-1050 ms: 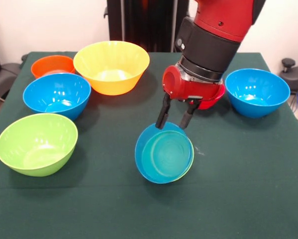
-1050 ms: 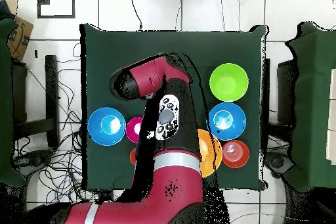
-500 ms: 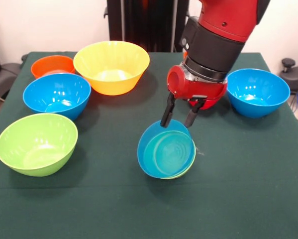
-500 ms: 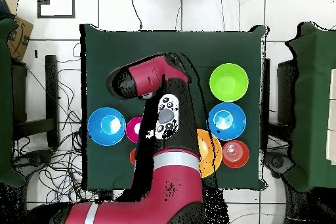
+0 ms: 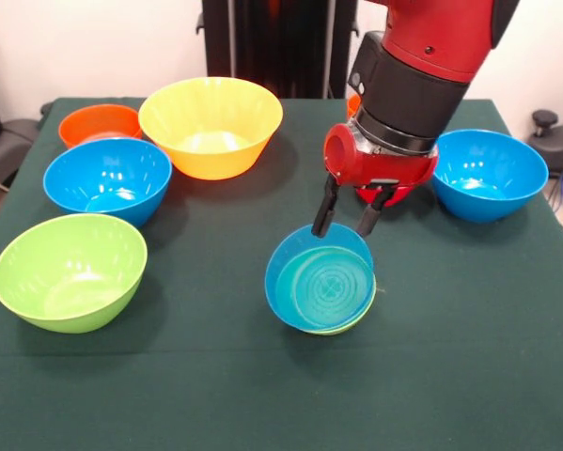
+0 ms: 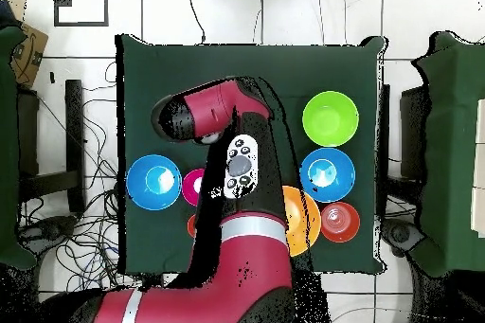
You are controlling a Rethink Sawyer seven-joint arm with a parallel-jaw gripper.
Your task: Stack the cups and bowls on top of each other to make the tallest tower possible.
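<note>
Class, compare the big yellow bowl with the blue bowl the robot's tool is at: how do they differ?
The yellow bowl is larger; the blue bowl is smaller. The yellow bowl sits upright and empty on the table; the blue bowl is tilted, the open tool at its rim, with a green bowl nested underneath. Both are glossy and round.

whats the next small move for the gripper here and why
Probably lift a little: the gripper is open at the far rim of the nested blue bowl, which tilts toward the camera near the table. Raising the gripper clears the rim before moving to another bowl.
</note>
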